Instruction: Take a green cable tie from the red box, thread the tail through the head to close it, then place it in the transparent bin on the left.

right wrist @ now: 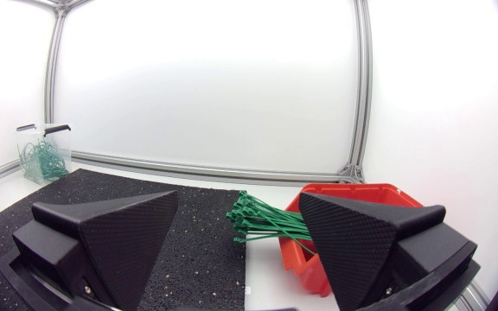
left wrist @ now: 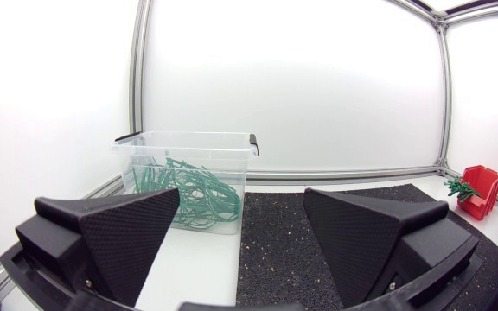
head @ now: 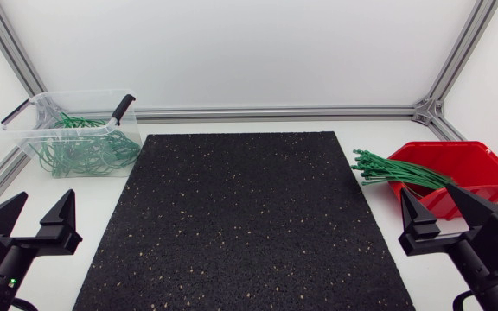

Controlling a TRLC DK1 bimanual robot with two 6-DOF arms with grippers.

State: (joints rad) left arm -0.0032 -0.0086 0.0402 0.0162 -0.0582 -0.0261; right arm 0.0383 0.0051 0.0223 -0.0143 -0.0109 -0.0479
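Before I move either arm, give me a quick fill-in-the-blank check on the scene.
1. The straight green cable ties stick out of the ____ box toward the black mat.
2. The transparent bin, with looped ties inside, stands by the mat's far ____ corner.
3. Left gripper and right gripper are both ____, holding nothing.
Missing words: red; left; open.

The flat rubber mat (head: 245,216) is black, flecked with tan specks. The straight plastic cable ties (head: 400,173) are green, the open plastic box (head: 491,168) red. The clear plastic bin (head: 76,93) has black handles (head: 124,106).
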